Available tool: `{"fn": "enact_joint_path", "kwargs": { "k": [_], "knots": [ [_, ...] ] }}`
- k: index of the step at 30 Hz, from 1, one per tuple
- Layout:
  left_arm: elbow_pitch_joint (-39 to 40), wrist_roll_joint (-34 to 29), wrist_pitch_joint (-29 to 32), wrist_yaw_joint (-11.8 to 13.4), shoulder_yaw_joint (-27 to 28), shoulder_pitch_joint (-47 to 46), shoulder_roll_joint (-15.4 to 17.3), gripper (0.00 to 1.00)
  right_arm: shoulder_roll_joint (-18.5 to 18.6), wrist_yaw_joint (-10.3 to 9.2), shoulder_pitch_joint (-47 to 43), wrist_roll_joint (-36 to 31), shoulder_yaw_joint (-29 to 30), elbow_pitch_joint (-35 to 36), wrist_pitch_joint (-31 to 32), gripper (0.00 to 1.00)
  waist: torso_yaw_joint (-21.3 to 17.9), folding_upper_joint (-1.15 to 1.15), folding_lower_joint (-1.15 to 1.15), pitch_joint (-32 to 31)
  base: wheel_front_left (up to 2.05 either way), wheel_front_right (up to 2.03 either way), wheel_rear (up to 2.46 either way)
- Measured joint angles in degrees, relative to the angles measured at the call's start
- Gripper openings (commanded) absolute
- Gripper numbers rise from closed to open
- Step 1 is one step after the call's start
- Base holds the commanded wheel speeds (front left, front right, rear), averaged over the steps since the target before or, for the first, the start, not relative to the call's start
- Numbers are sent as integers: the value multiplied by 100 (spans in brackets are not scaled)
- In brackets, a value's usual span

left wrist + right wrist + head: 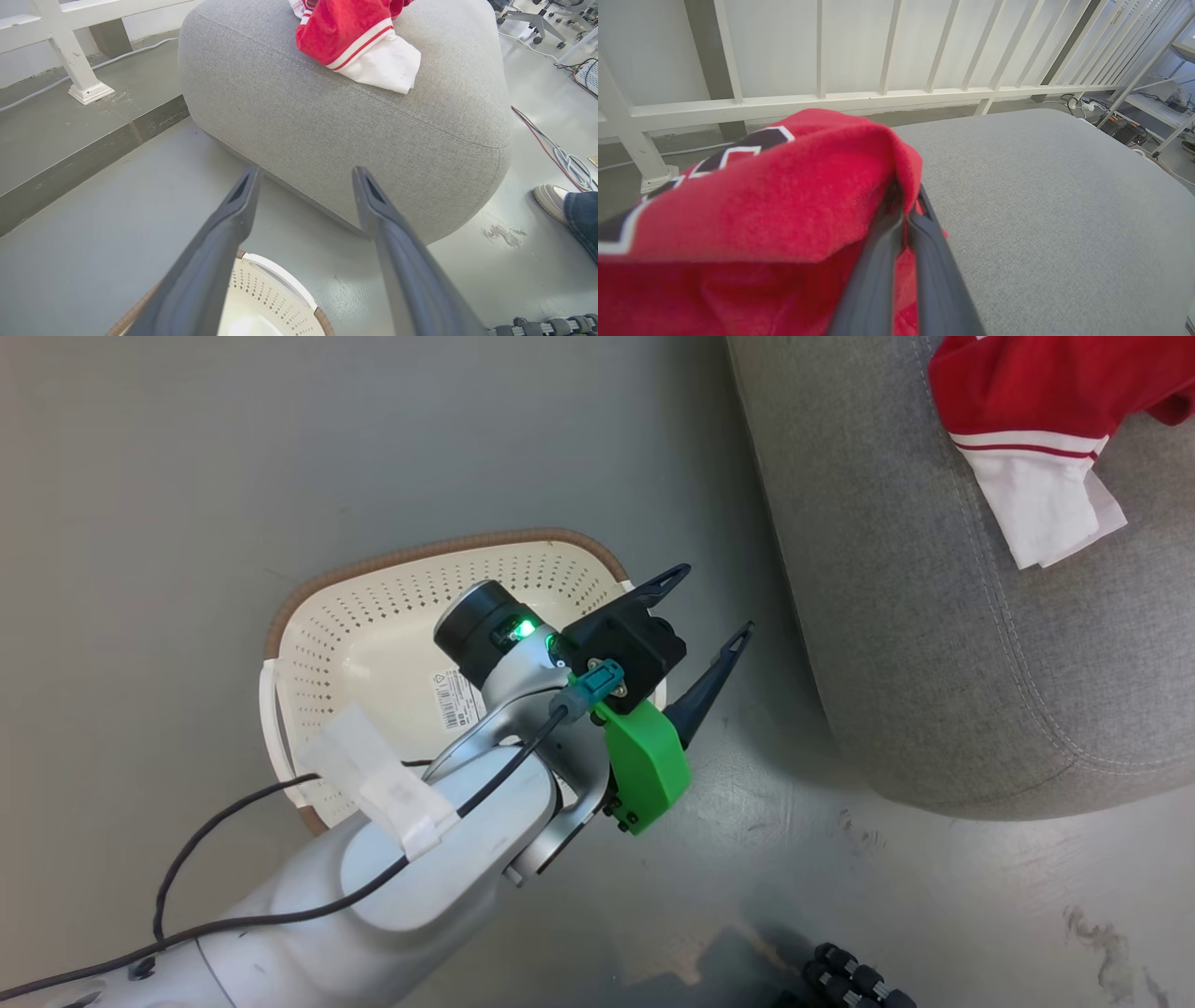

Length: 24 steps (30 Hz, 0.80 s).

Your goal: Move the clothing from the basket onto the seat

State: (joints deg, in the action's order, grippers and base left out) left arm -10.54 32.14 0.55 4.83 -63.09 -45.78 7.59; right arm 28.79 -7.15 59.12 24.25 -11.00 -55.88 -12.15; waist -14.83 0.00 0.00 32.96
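Head view: basket (392, 607) on the floor, label showing on its inside bottom. Left gripper (717, 598) hangs over its right rim, fingers spread, holding nothing. A red jersey lies on the seat (934, 663).

Left wrist view: fingers apart. A person's shoe (551, 200) is near the seat.

Right wrist view: right gripper (910, 196) pressed together, pinching the red jersey (761, 200) above the seat.

Head view: left arm (439, 859) hides lower right of the basket (355, 616); clothing (1027, 392) cut off by the upper right edge. Right wrist view, centre: right gripper (908, 205) tips buried under a jersey (761, 210) fold.
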Motion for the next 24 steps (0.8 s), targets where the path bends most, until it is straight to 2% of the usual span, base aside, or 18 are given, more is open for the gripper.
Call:
{"fn": "enact_joint_path", "kwargs": {
  "k": [6,15,16,17,18,19,24],
  "knots": [
    [21,-59,43,23,0,-4,73,100,-202,-1,-222,36,-25,-254,-2,0,-36,0,0,56,0,0,0],
    [71,-59,94,24,29,-4,154,100,-320,-1,-332,44,-41,-466,-53,0,-105,0,0,74,0,0,0],
    [77,-59,94,25,43,-4,181,100,-364,0,-332,44,-62,-469,-64,15,-121,0,0,72,0,0,0],
    [84,-59,94,26,59,-4,215,100,-411,0,-332,43,-80,-470,-78,38,-141,0,0,69,0,0,0],
    [89,-59,98,40,74,-4,244,100,-456,7,-331,43,-94,-471,-98,76,-164,0,0,65,0,0,0],
    [90,-59,100,52,94,-4,263,100,-490,11,-331,44,-104,-471,-101,100,-188,0,0,62,0,0,0],
    [134,-59,100,65,180,-4,318,100,-583,120,-331,44,-114,-476,-130,100,-326,0,0,46,0,0,0]
  ]
}}
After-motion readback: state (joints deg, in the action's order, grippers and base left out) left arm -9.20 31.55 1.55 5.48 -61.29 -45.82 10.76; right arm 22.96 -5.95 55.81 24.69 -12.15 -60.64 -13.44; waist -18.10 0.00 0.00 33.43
